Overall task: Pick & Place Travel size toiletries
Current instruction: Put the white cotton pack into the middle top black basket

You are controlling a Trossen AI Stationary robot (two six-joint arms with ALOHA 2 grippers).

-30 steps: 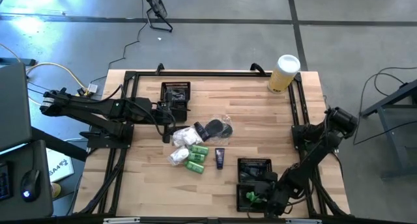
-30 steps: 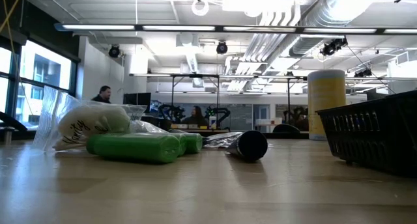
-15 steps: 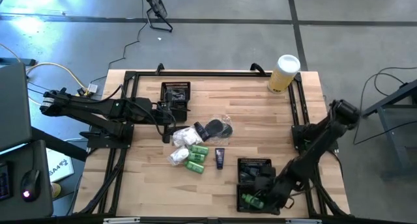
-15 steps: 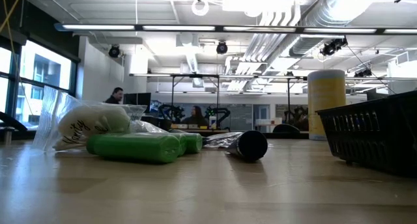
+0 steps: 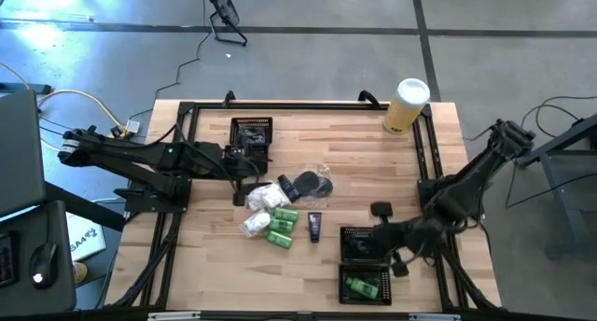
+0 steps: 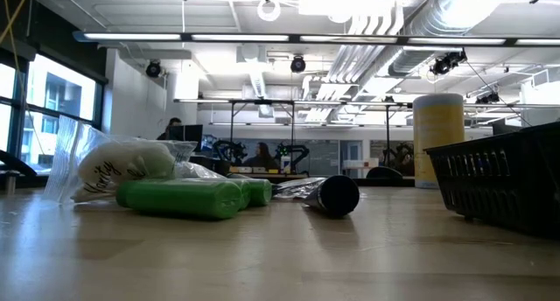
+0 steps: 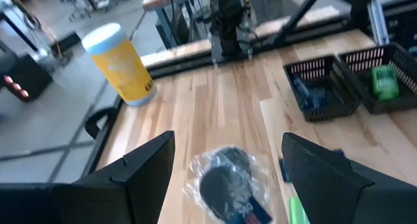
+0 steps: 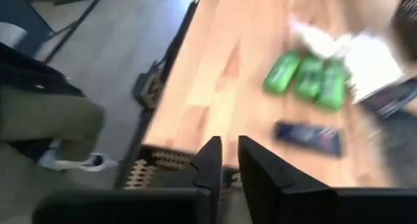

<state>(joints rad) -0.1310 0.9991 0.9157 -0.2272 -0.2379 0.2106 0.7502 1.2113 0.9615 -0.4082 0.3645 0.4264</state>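
Note:
The travel size toiletries lie in a heap at mid-table: green bottles (image 5: 280, 226) (image 6: 179, 199), white packets (image 5: 264, 198), a dark tube (image 5: 314, 228) and round dark cases (image 5: 308, 184) (image 7: 225, 182). One more green bottle (image 5: 359, 286) lies in the near right mesh tray (image 5: 347, 263). My left gripper (image 7: 225, 159) hangs open high above the white packets at the heap's far left side. My right gripper (image 8: 229, 160) hovers over the far end of the near right tray, its fingers almost together with nothing between them.
A second black mesh tray (image 5: 252, 134) stands at the far left, partly under my left arm. A tall yellow cylinder with a white lid (image 5: 407, 104) stands at the far right corner. Bare wood lies between the heap and the right tray. People show in the room beyond.
My right gripper has risen out of the near right tray and drawn toward the table's far edge as the arm lifted. The green bottle stays lying in the tray where the gripper was. My left arm has kept still.

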